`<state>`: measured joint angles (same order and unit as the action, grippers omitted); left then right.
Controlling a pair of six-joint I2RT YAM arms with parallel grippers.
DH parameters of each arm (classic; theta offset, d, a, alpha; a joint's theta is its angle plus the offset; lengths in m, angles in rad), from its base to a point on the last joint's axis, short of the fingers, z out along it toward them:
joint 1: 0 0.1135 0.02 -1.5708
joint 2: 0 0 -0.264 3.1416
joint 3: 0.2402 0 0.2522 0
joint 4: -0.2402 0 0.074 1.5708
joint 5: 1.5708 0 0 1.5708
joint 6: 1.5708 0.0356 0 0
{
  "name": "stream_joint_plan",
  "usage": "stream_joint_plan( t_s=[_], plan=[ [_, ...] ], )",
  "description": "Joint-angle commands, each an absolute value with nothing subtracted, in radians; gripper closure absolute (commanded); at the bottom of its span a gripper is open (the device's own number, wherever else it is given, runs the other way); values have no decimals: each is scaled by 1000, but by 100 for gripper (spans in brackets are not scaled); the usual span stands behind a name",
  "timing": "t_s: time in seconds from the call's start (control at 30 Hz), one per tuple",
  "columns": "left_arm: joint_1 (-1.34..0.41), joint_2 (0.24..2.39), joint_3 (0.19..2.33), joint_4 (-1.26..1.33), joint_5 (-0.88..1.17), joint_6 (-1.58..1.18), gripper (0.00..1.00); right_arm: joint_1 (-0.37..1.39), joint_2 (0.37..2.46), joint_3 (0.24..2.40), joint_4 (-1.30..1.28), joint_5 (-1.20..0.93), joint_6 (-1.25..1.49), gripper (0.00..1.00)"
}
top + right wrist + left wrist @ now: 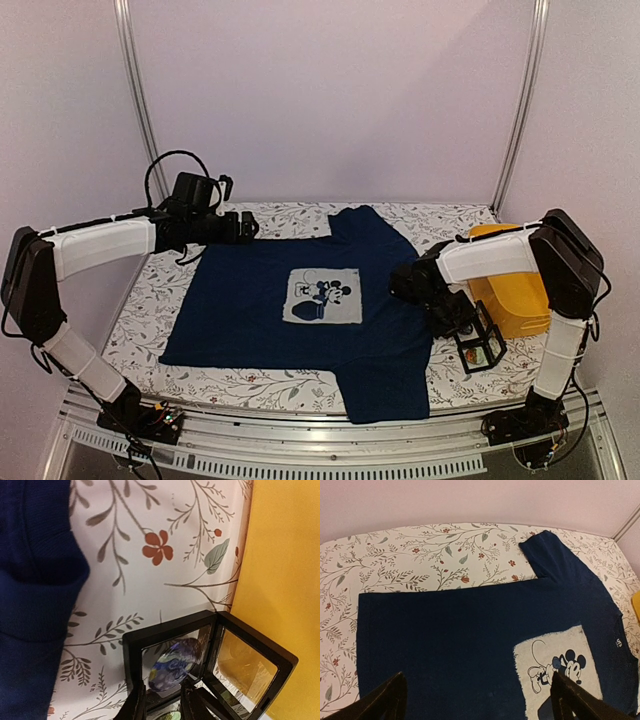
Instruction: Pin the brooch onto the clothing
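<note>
We see a navy blue short-sleeved T-shirt (250, 300) spread flat, with a yellow plastic tub (515, 295) to its right.

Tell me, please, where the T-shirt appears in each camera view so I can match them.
Top view: T-shirt spread flat in the middle of the picture.
Left wrist: T-shirt fills the lower and right of the picture.
Right wrist: only an edge of the T-shirt, along the left side.
Shared landmark: the yellow bin, at the right in every view.
</note>
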<state>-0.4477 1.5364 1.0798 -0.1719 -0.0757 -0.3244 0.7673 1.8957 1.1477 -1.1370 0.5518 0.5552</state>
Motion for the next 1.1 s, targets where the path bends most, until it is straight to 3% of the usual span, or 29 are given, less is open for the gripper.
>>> stream_joint_plan(
  t_s=[0.0, 1.07],
  plan=[
    [-446, 1546, 1093, -174, -55, -308, 0, 808, 1913, 1164, -1144, 541, 541, 77],
    [-445, 1562, 1109, -193, -49, -283, 0, 750, 2004, 1191, -1139, 709, 553, 81]
  ],
)
